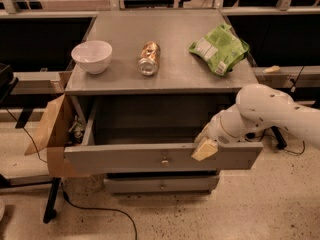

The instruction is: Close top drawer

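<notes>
The top drawer (pixel 125 156) of the grey cabinet stands pulled far out, with its inside in shadow. Its long flat grey front panel has a small round knob (pixel 164 160) at the centre. My gripper (pixel 204 148), on the white arm coming in from the right, rests against the upper edge of the front panel, right of the knob. A yellowish tip of it lies over the panel's face.
On the cabinet top (pixel 175 79) lie a white bowl (pixel 92 55), a can on its side (pixel 149 58) and a green chip bag (pixel 219 49). A lower drawer front (pixel 160 185) sits under the open one. An open cardboard box (pixel 52 134) stands at the cabinet's left, with cables on the floor.
</notes>
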Available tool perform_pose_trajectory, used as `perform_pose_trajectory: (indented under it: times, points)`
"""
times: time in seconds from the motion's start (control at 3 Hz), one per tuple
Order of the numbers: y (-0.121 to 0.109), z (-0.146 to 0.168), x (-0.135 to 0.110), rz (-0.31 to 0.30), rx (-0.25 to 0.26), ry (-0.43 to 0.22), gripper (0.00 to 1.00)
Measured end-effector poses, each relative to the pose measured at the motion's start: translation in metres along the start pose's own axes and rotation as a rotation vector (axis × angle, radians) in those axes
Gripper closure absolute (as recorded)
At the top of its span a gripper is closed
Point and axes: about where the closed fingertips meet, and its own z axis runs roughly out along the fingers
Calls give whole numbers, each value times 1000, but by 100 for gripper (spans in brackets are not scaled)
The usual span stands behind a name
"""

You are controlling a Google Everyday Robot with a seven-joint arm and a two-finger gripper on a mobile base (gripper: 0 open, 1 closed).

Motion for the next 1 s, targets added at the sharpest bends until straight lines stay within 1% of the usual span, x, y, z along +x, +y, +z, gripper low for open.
perform_pose_trajectory:
  times: [0.67,1.0]
  points:
    - [-11,-4,-3,-2,24,16,13]
    - [-47,-18,-20,-23,91,42,0]
